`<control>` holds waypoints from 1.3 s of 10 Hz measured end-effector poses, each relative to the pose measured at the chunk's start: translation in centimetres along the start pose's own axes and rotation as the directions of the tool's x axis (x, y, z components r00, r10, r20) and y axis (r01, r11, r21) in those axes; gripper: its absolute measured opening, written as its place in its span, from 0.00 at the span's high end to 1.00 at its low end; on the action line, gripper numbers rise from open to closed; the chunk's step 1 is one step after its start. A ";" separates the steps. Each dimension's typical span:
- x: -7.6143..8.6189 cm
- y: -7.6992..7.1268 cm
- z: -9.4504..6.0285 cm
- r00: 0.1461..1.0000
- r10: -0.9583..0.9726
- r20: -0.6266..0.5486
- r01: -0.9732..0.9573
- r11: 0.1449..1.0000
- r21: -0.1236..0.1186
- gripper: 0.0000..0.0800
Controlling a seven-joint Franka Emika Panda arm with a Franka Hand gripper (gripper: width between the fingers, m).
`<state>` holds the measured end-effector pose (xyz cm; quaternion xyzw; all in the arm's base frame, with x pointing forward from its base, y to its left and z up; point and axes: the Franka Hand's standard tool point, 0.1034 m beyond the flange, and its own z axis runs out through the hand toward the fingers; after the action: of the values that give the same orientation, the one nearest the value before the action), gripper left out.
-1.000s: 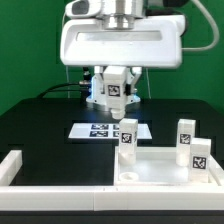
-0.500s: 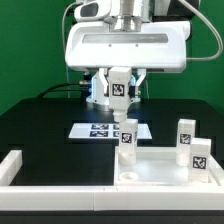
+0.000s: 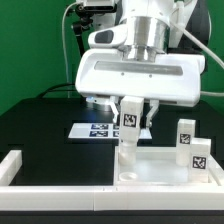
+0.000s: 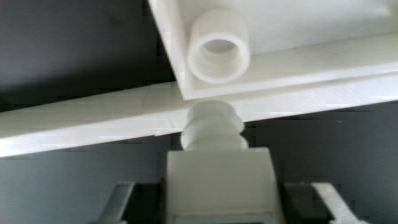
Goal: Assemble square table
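The two-finger gripper (image 3: pixel 131 118) pinches a small white tagged block leg (image 3: pixel 130 114), held upright above the near-left corner socket (image 4: pixel 221 47) of the white plastic square tabletop (image 3: pixel 160 166). Two more white block legs (image 3: pixel 192 146) stand at the tabletop's right side, beside the low white fence bars (image 3: pixel 30 168).

My desk (image 3: pixel 40 125) is a flat black surface. Lying directly on it, toward the back, is the marker board (image 3: pixel 98 130), flat and partly hidden by my arm. Along the front edge, white fence bars (image 3: pixel 60 184) rest on the desk, with a short upright end at the exterior view's left. The square tabletop (image 3: pixel 160 165) sits on the desk against that fence, at the exterior view's right.
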<state>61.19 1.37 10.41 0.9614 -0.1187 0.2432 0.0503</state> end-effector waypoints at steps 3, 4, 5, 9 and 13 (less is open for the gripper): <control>-0.6 -1.0 1.8 1.000 -0.001 0.007 0.001 1.000 -0.012 0.64; -0.5 -0.9 1.8 1.000 -0.009 0.006 0.009 1.000 -0.012 0.64; -0.5 -0.9 1.8 1.000 -0.009 0.007 0.009 1.000 -0.012 0.64; -0.1 0.6 1.8 0.997 -0.071 -0.036 0.070 0.997 -0.019 0.64; -0.5 1.6 2.8 0.998 -0.039 -0.046 0.039 0.999 0.018 0.64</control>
<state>61.62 -0.48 7.76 0.9582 -0.0965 0.2650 0.0488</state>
